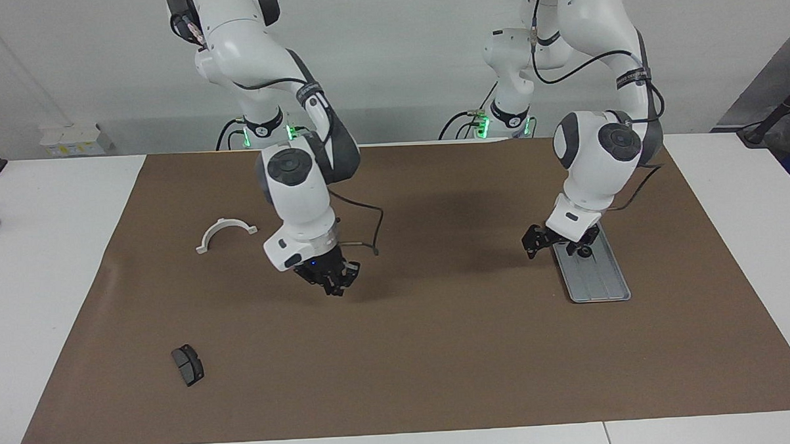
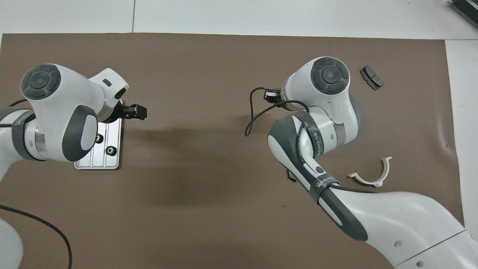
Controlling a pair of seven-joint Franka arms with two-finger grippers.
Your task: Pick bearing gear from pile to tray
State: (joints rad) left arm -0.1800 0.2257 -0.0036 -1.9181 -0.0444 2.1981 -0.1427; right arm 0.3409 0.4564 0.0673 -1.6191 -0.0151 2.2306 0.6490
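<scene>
The silver tray (image 1: pixel 599 279) (image 2: pixel 112 164) lies at the left arm's end of the mat. Two small black bearing gears (image 2: pixel 98 138) (image 2: pixel 110 150) rest in it; the facing view shows only one gear (image 1: pixel 585 250). My left gripper (image 1: pixel 553 244) (image 2: pixel 136 112) hangs open and empty just above the tray's edge that faces the mat's middle. My right gripper (image 1: pixel 335 290) (image 2: pixel 269 94) is shut and raised over the middle of the mat. Whether a small piece sits between its fingertips I cannot make out. Of the pile, a white half-ring (image 1: pixel 224 222) (image 2: pixel 368 182) and a brake pad (image 1: pixel 188 364) (image 2: pixel 371 77) show.
A brown mat (image 1: pixel 439 352) covers the table. The right arm's wrist and forearm cover a second brake pad; only a dark sliver (image 2: pixel 290 176) shows beside the forearm. The right wrist's cable loops down beside that gripper.
</scene>
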